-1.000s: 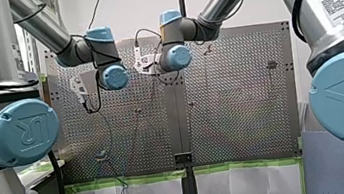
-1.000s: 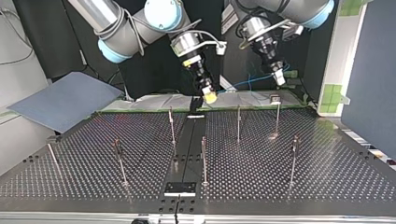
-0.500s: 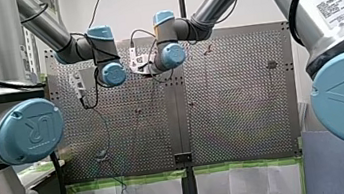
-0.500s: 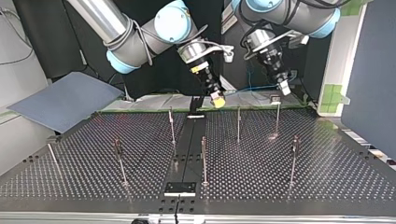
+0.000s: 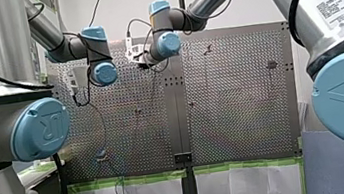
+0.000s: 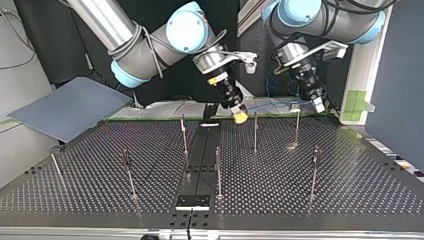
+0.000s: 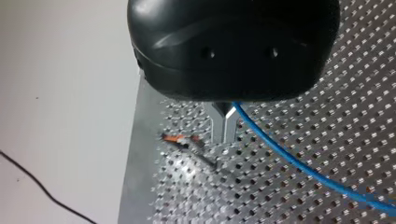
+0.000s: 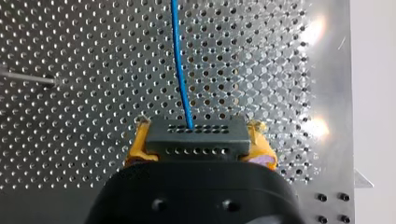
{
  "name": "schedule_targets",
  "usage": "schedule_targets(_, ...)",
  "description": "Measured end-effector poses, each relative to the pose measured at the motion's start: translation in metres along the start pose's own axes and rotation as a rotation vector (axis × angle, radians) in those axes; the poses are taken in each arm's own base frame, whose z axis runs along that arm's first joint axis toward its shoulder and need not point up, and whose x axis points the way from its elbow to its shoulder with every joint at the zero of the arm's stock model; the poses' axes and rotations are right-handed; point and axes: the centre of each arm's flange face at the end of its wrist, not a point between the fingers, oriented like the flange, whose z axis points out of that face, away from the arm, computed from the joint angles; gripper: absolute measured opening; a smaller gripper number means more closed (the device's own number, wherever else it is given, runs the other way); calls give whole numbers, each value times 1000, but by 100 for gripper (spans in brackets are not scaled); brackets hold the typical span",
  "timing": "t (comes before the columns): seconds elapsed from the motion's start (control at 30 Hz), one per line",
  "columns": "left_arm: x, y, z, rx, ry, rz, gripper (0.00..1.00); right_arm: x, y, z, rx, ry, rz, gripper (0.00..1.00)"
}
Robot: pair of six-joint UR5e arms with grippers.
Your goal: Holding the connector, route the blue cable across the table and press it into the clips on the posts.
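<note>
1 connector (image 8: 196, 136) within right end effector (image 8: 198, 143)

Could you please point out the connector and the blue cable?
connector (image 8: 196, 137): right wrist view, its dark perforated face.
blue cable (image 8: 179, 60): right wrist view, the straight run ahead of the connector.

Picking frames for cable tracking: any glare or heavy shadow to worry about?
Right wrist view: two bright glare spots on the perforated table, clear of the blue cable. Top view: black backdrop, mild sheen on the table. Left wrist view: no glare on the cable.
</note>
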Motion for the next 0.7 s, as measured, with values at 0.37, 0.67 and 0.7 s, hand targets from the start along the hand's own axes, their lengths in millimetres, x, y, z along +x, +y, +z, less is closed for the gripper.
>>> schedule_targets(0.37, -19, -8, 24, 51, -16, -2, 2, 25, -7, 9, 8, -22, 26, 0)
schedule_targets(0.67, -28, -2, 30, 38, -29, -6, 2, 51, -8, 16, 10, 11, 47, 0)
schedule_targets(0.7, -31, -2, 30, 39, -33, -8, 2, 55, -8, 17, 11, 17, 48, 0)
